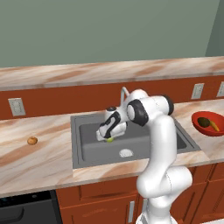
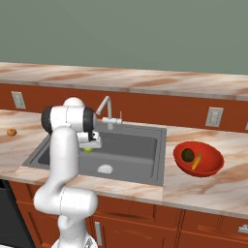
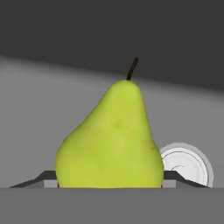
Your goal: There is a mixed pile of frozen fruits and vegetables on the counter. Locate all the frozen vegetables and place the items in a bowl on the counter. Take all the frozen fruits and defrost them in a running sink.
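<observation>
Left of you: small orange ball (image 1: 32,141) alone on counter (image 1: 39,153). Centre: your gripper (image 1: 108,138) over sink (image 1: 94,151), fingers clamped on yellow-green pear (image 3: 111,138), drain (image 3: 186,166) just beyond. Right: red bowl (image 2: 210,167) holds dark brown lump (image 2: 188,155) and carrot (image 2: 196,162).

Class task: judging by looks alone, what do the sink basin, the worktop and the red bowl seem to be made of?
Sink: matte dark grey, perhaps composite or coated metal, since it shows no shine.
Worktop: polished marbled stone, judging by its beige-and-pink veining.
Bowl: glossy red, glazed ceramic or plastic; the look leaves this open.
</observation>
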